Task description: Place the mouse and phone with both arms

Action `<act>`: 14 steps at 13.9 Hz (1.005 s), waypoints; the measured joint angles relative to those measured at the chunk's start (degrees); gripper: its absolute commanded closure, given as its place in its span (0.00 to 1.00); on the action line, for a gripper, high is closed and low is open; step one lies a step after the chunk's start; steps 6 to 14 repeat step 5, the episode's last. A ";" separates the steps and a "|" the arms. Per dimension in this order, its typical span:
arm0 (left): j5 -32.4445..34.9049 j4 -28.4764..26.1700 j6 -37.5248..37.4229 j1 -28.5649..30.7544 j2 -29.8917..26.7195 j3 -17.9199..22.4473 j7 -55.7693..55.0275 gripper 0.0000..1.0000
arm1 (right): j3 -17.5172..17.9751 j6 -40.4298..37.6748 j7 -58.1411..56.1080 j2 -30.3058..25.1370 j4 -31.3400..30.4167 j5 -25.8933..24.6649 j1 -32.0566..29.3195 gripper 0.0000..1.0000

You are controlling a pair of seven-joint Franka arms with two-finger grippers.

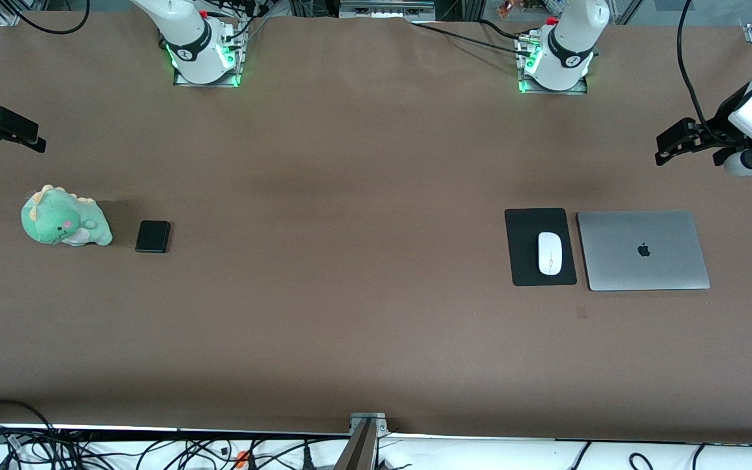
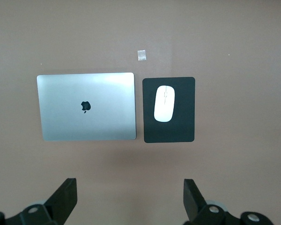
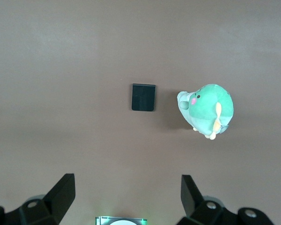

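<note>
Mouse (image 1: pixel 550 253) sits on black pad (image 1: pixel 540 247), toward left arm's end of table; you see closed silver laptop (image 1: pixel 643 250) just beside pad, nearer that end. Phone (image 1: pixel 153 236) flat on table toward right arm's end, just beside green plush dinosaur (image 1: pixel 64 217), not touching. Farther from front camera: your left gripper (image 1: pixel 672 143) up over table beyond laptop, fingers apart, empty. Right gripper (image 1: pixel 14 130) up over table at its own end, fingers apart, empty. Both arms waiting.
</note>
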 measured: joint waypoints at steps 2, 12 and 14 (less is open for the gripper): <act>0.00 0.00 -0.07 0.00 0.00 0.01 0.00 0.00 | -0.09 0.03 0.02 0.11 0.00 0.01 -0.08 0.00; 0.00 0.00 -0.20 0.00 0.00 0.01 0.00 0.00 | -0.11 0.04 0.02 0.11 0.00 0.01 -0.23 0.00; 0.00 0.00 -0.20 0.00 0.00 0.01 0.00 0.00 | -0.11 0.04 0.02 0.11 0.00 0.01 -0.23 0.00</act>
